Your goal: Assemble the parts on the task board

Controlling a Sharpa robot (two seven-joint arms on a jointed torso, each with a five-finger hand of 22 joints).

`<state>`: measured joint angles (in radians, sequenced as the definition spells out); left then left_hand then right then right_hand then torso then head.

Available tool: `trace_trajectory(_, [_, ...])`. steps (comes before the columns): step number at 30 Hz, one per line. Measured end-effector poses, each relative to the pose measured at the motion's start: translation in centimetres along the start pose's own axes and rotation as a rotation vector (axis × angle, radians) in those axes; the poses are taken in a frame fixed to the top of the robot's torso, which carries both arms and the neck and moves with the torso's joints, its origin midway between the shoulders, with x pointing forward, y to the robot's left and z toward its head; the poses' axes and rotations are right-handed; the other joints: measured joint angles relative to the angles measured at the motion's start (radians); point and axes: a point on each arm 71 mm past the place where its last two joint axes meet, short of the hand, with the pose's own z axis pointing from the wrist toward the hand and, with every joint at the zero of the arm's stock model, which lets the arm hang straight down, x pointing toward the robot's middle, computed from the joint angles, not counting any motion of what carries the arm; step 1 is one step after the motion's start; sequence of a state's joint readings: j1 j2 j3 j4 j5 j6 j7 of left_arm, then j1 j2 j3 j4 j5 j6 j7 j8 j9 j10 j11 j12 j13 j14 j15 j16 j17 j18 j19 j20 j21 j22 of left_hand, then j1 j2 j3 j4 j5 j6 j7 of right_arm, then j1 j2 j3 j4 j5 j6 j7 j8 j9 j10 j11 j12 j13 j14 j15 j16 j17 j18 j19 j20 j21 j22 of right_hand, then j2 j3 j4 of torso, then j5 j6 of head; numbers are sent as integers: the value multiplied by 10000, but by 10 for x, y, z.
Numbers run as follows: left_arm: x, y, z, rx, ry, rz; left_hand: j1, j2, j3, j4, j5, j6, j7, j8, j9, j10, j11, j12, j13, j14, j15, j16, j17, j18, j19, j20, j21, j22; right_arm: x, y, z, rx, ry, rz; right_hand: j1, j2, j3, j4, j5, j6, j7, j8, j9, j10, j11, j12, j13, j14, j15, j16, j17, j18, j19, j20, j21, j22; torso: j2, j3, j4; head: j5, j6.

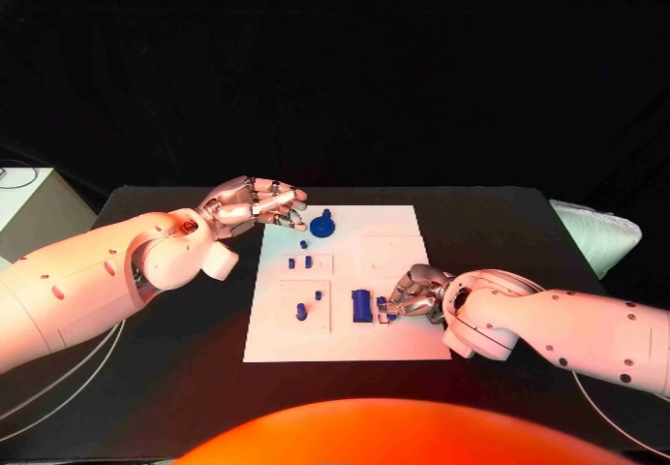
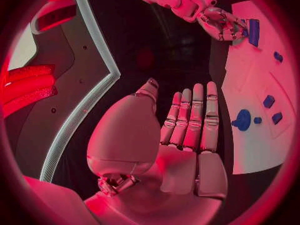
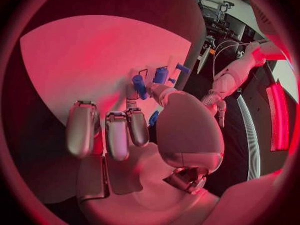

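Right hand touching blue part; left hand empty, fingers apart.

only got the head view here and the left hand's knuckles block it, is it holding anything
observer: no. the left wrist view shows the left hand with a bare palm, its fingers straight and side by side.
operator: is it touching the round blue part
observer: no, the round blue part lies on the task board past the fingertips, with a gap between.
operator: and the right hand
observer: that same view shows the right hand with its fingers against an upright blue block; whether it grips the block i cannot tell.
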<state>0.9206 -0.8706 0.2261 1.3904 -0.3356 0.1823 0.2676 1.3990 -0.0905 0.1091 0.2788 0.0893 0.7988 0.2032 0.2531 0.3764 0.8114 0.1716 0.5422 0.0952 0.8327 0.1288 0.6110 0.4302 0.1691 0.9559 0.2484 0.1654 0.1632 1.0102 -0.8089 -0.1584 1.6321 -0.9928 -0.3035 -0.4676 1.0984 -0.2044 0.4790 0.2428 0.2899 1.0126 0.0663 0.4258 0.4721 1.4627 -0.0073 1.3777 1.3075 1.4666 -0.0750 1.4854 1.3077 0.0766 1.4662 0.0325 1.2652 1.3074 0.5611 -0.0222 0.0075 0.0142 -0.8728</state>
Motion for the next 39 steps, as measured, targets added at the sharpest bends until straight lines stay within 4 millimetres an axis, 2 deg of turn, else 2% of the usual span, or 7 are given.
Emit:
trace_trajectory(6, [0,0,0,-9,7,-2,0,0,-27,27,0,0,0,0,0,0,0,0,-1,0,0,0,11,-1,0,0,-40,-12,1,0,0,31,69,-13,-171,14,-17,73,0,16,-15,0,9,0,0,0,0,0,0,0,0,1,0,0,0,0,-5,6,-1,6,0])
trace_trajectory(8, [0,0,0,-12,8,-3,0,0,-27,27,0,0,0,0,0,0,0,0,-1,0,0,0,11,0,0,0,-40,-12,1,0,0,32,85,-19,-271,-87,-60,116,0,16,-15,-1,10,0,0,0,0,0,0,0,0,1,0,0,0,-1,-5,9,-1,8,0])
trace_trajectory(16, [0,0,0,-20,9,-4,0,0,-27,27,0,0,0,0,1,0,0,0,-2,0,0,0,10,0,0,0,-40,-12,1,0,-1,28,136,-35,-483,-192,-142,197,1,16,-15,-1,10,0,0,-1,0,0,0,0,-1,0,0,0,-1,-1,-6,11,-5,22,0])
trace_trajectory(29, [-1,1,0,-32,-3,-3,0,0,-27,27,0,0,0,0,1,0,0,0,-3,0,0,-41,9,0,0,0,-40,-21,2,0,-2,11,156,-45,-879,-113,-352,408,-38,15,-15,-2,9,0,0,-1,0,0,0,0,-2,0,0,0,-1,7,-6,13,-5,11,0])
trace_trajectory(30, [-1,1,-1,-33,-4,-3,0,0,-27,27,0,0,0,0,1,0,0,0,-3,0,0,-41,9,-1,0,0,-40,-20,2,0,-2,10,156,-44,-991,-114,-379,427,46,15,-15,1,10,0,0,-1,0,0,0,0,-2,1,0,0,-1,6,-6,13,-7,12,0])
trace_trajectory(33, [-1,1,-1,-35,-5,-3,0,0,-27,27,0,0,0,0,1,0,0,0,-3,0,0,-41,9,0,0,0,-39,-21,2,0,-3,4,154,-39,-1088,-87,-502,389,687,15,-14,56,32,0,0,-1,0,0,0,0,-2,0,0,0,-29,6,-6,14,-7,17,0])
trace_trajectory(39, [-1,1,-1,-39,-8,-3,0,0,-27,27,0,0,0,0,1,0,0,0,-3,0,0,-41,9,0,0,0,-39,-20,2,0,-4,-3,139,-26,-1015,305,-418,305,1020,53,-52,85,64,0,0,-1,0,0,0,0,-2,1,0,0,-29,5,-6,14,-7,11,0])
